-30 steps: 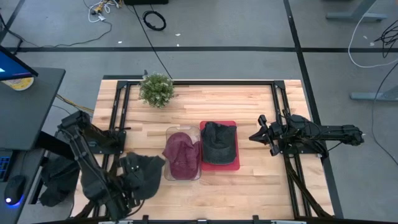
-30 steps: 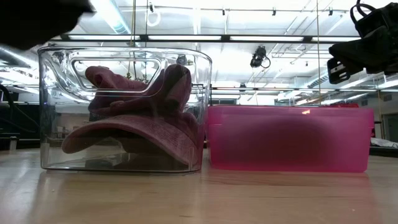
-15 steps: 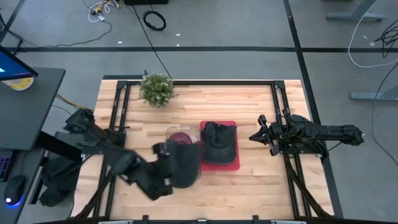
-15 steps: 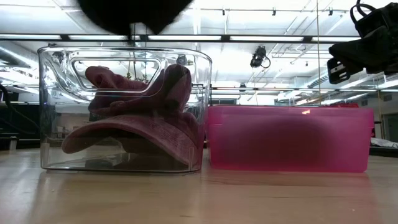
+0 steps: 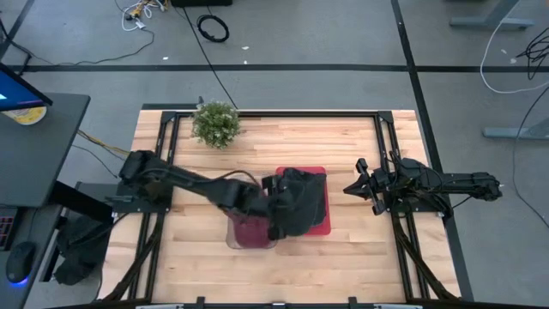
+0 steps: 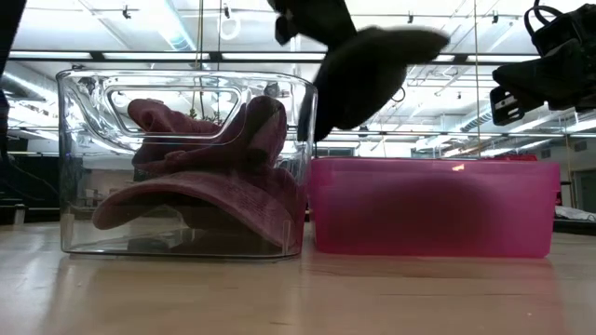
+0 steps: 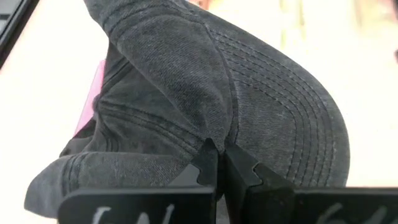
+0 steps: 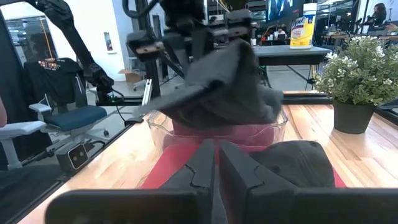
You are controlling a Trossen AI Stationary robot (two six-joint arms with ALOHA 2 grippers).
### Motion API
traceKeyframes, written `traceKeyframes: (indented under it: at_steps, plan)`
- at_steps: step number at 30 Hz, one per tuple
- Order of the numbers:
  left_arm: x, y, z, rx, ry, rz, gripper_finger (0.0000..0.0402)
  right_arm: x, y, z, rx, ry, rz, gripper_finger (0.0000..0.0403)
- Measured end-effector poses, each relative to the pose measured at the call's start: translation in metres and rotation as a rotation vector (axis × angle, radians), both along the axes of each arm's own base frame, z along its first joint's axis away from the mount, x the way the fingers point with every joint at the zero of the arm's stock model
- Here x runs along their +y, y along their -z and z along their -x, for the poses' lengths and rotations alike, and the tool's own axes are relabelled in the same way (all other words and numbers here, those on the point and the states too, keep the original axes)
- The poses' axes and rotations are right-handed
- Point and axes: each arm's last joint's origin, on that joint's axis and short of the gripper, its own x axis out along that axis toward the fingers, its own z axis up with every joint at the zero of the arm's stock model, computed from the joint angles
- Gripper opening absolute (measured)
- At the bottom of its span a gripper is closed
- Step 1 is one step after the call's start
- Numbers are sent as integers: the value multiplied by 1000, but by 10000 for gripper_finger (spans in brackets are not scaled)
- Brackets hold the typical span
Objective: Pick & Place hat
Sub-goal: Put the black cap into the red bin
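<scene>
A dark grey cap [image 5: 294, 216] hangs from my shut left gripper [image 5: 274, 204] above the seam between the clear bin [image 5: 233, 239] and the pink tray [image 5: 324, 227]. In the low view the cap [image 6: 371, 67] floats over both containers. A maroon cap [image 6: 200, 177] lies crumpled in the clear bin [image 6: 84, 102]. Another dark cap [image 8: 305, 163] rests in the pink tray [image 6: 428, 207]. My right gripper [image 5: 352, 187] waits, shut, off the tray's right side, touching nothing. My left gripper [image 7: 217, 152] pinches the dark cap between its two fingers where the crown meets the stitched brim [image 7: 214, 134], on a fold of the cloth. The arm reaches in from the table's left. The cap is lifted clear and droops below and beyond the fingers, brim [image 7: 292, 124] outward.
A small potted plant [image 5: 215, 124] stands at the table's far left. Black frame rails [image 5: 165, 146] run along both sides of the table. Bare wood lies near the front edge [image 5: 343, 266] and beyond the bins [image 5: 292, 142].
My left arm has swung from the table's near left corner toward the right and somewhat farther in, carrying the dark cap lifted clear. The cap passed over the clear bin and now hangs above the edge between the two containers. My right arm has kept still.
</scene>
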Motion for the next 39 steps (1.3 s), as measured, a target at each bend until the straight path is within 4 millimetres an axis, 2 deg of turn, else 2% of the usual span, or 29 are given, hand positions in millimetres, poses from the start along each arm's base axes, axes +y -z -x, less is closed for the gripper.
traceKeyframes:
  at_steps: [9, 11, 16, 23, 27, 31, 34, 39]
  plan:
    - [23, 4, -20, -83, -42, 45, 7, 0, 0, 0, -1, 0, 0, 27]
    - [26, 10, -22, -57, -51, 44, 5, 0, 0, 0, 0, 0, 0, 27]
    - [36, 44, -35, 46, -96, 96, 7, 0, -1, 0, -5, 0, 0, 27]
    - [48, 108, -64, 113, -106, 164, 10, 0, 1, -1, 7, 1, 0, 27]
    - [55, 127, -74, 109, -82, 227, 22, 0, 0, -1, 5, 1, 0, 27]
    - [56, 127, -74, 110, -85, 229, 44, 0, 1, -1, 7, 1, 0, 27]
    - [56, 116, -71, 97, -83, 232, 75, 0, 1, -1, 7, 0, 0, 27]
    - [56, 90, -61, 83, -53, 268, 151, 0, 0, -1, 3, 0, 0, 27]
